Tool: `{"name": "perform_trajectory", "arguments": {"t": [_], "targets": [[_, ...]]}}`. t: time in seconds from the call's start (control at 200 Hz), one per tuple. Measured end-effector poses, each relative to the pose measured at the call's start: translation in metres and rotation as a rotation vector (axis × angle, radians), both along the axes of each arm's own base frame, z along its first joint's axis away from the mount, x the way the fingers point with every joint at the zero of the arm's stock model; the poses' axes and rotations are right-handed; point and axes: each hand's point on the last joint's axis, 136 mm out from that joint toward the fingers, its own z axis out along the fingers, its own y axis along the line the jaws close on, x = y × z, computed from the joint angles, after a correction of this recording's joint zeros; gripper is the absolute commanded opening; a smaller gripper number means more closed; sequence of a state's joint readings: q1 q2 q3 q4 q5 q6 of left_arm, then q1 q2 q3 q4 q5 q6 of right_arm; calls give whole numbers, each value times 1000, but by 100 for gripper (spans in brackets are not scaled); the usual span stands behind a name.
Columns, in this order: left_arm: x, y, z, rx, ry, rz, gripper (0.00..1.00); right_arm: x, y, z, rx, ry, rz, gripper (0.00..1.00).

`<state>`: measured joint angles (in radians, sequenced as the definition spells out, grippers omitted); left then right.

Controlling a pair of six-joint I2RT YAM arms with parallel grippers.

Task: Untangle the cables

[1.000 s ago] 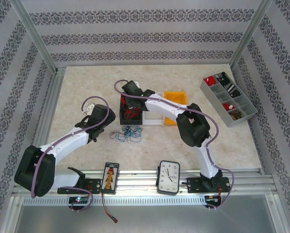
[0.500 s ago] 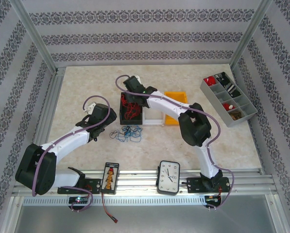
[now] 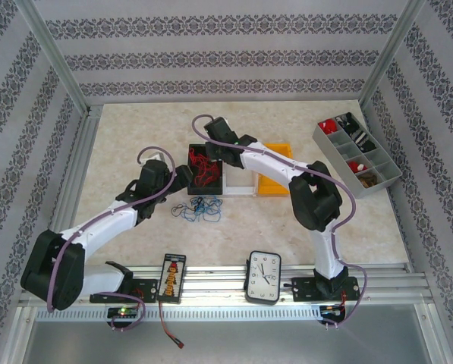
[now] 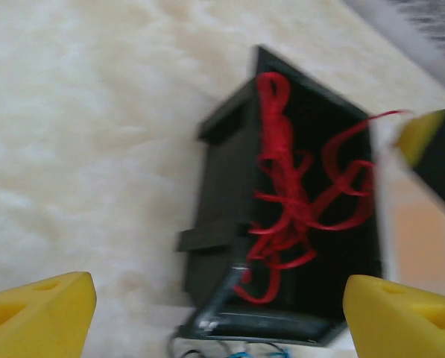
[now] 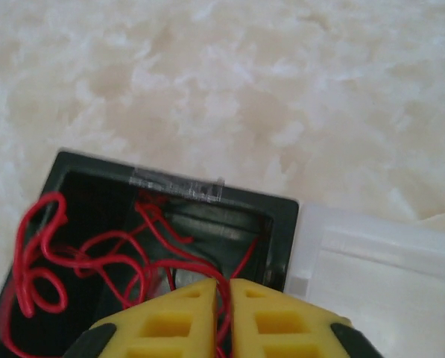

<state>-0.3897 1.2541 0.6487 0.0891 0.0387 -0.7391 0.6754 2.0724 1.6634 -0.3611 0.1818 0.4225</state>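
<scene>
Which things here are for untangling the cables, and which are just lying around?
For the job:
- red cables, in the black bin
- blue and black cables, loose in front of that bin

Just lying about:
- clock
- black device with its red lead
- grey divided tray
- orange bin

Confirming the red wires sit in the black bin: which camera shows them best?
Left wrist: the red wires show mostly in the black bin, slightly blurred, with one strand raised to the right gripper. Right wrist is sharper, but the right gripper hides part. Top external shows them tiny.
</scene>
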Motion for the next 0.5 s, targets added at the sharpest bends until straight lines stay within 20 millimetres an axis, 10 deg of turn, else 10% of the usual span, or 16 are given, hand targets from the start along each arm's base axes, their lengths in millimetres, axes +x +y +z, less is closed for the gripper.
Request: {"name": "perform_trajectory", "arguments": {"t": [0.5], "targets": [[9, -39, 37, 130, -163, -341, 80, -10, 1, -12, 217, 172, -19, 0]]}}
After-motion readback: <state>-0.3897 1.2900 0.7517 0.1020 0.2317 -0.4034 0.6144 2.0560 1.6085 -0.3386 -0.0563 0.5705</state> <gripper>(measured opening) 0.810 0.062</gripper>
